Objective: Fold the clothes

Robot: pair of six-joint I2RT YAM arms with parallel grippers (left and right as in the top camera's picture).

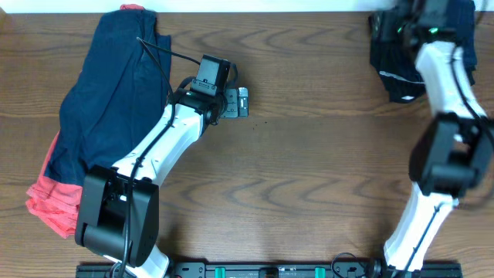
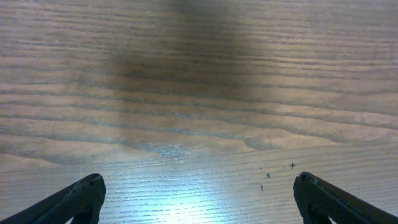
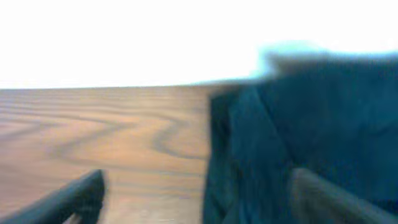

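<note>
A pile of clothes lies at the table's left: dark navy shorts (image 1: pixel 116 85) over a coral-red garment (image 1: pixel 54 205). Another dark navy garment (image 1: pixel 397 54) lies bunched at the far right corner; it fills the right of the right wrist view (image 3: pixel 298 143). My left gripper (image 1: pixel 238 103) is open and empty over bare wood just right of the left pile; its fingers frame bare table (image 2: pixel 198 199). My right gripper (image 1: pixel 421 19) is open over the left edge of the right garment (image 3: pixel 196 196), one finger over wood, the other over the fabric.
The wooden table (image 1: pixel 309 170) spans the view. Its far edge (image 1: pixel 293 11) runs just behind the right garment. A black rail (image 1: pixel 270 270) lies along the front edge between the arm bases.
</note>
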